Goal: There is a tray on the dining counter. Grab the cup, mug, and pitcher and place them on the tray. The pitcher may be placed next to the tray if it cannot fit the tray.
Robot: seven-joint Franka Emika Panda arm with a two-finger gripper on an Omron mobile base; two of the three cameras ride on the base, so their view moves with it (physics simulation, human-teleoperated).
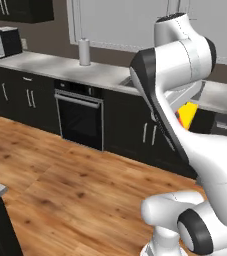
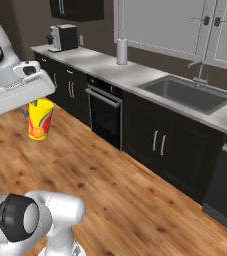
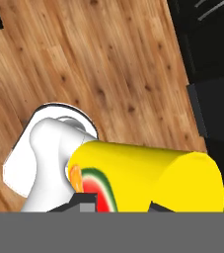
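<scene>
My claw [image 3: 118, 205] is clamped tight on the cup [image 2: 40, 119], carrying it over the floor [image 2: 135, 200]. Next: get to the tray, set it down upright.

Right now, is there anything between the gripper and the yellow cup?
Nothing: the gripper is shut directly on the cup, fingers against its side in the hand view. In the right base view the cup hangs under the hand above the wood floor.
</scene>
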